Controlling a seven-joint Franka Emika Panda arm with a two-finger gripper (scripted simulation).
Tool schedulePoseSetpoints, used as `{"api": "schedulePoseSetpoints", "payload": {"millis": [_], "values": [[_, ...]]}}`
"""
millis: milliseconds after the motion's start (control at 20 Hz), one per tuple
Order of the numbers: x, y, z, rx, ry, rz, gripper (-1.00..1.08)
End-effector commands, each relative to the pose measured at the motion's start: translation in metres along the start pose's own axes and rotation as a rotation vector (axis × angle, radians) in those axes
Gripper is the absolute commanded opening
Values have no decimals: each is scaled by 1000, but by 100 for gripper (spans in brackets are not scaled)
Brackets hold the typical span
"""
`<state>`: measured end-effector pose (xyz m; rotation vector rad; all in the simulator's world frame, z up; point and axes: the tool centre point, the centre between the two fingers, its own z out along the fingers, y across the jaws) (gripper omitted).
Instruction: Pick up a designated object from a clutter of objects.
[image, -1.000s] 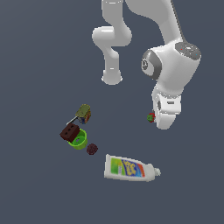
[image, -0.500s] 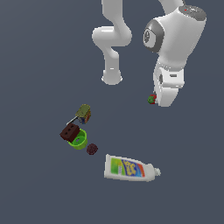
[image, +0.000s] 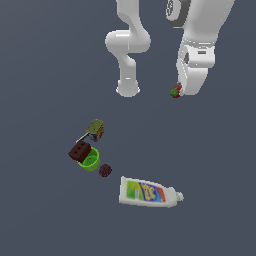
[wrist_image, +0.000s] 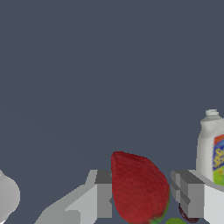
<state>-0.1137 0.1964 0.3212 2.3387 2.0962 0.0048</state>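
Observation:
The tiny red strawberry (image: 175, 91) with a green top is held in my gripper (image: 178, 92), high above the floor at the exterior view's right. In the wrist view the strawberry (wrist_image: 139, 188) sits clamped between the two grey fingers (wrist_image: 103, 194). The rest of the clutter lies on the floor below, at the exterior view's left and lower middle: white labelled bottle (image: 148, 192), maroon ball (image: 105, 170), green cup (image: 90, 161), dark brown block (image: 79, 150) and olive-orange box (image: 95, 129). The bottle also shows in the wrist view (wrist_image: 213, 148).
The arm's white base (image: 128, 89) stands on the dark grey floor behind the clutter. The arm's upper links (image: 200, 30) hang over the exterior view's upper right.
The gripper has risen with the strawberry in it, going up and a little toward the exterior view's right. The objects on the floor have not moved.

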Motion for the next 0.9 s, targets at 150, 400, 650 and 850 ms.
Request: {"api": "schedulePoseSetpoints", "payload": {"millis": [150,400,650,850], "values": [[-3,-20,-27,2,0,1,-100],[-4,-30,-42,3,0,1,-100],[-5,-32,-47,3,-1,2,-100],[-4,-30,-45,3,-2,2,-100]]}}
